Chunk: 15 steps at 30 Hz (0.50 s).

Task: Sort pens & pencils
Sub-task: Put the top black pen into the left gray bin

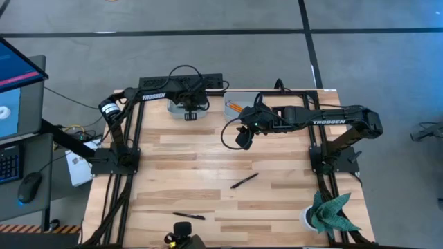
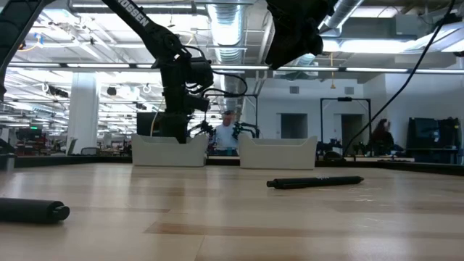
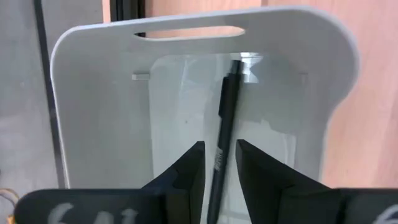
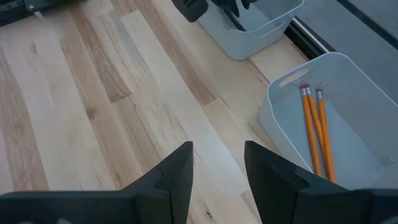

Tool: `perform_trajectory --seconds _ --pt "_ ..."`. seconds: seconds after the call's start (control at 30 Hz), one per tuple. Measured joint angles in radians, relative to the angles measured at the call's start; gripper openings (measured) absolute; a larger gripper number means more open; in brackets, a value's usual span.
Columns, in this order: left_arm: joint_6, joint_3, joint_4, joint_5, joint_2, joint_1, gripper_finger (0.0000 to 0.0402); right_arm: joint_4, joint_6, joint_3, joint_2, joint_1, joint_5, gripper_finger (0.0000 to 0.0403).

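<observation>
- A pen [image 3: 225,127] is lying in the left bin [image 1: 181,106] at the table's [image 1: 208,159] far edge below the left gripper [image 1: 190,111]; its jaws are standing parted above the barrel.
- The three pencils [image 4: 316,127] are lying side by side in the right bin [image 4: 348,74], just beside the left one along the same far edge.
- The right gripper [image 4: 216,168] is hovering over bare wood near the right bin, jaws released and nothing between them.
- Two pens are being left unsorted: one [image 1: 244,180] near the table's middle, toward the right edge, and one [image 1: 189,216] close to the near edge.
- The step in hand is judged to be the depositing of a pen in the left bin; pencils appear done.
- Next, a gripper is being called on to descend over a loose pen, fingers aligned across its barrel, since a thin round pen is likely to roll.
</observation>
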Motion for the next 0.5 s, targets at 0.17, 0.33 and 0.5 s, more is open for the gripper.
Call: perform_trajectory --seconds 0.17,0.33,0.5 --pt "-0.01 0.0 0.001 -0.017 0.0 0.0 0.0089 0.0 0.0 0.0 0.0 0.0 0.0 0.0166" --pt "-0.034 0.0 0.003 -0.077 0.0 0.0 0.0089 0.0 0.0 0.0 0.0 0.0 -0.001 0.0165" --pt "-0.076 0.0 -0.006 -0.103 -0.008 0.0 0.0089 -0.001 0.0 0.0 0.0 0.001 -0.002 0.0165"
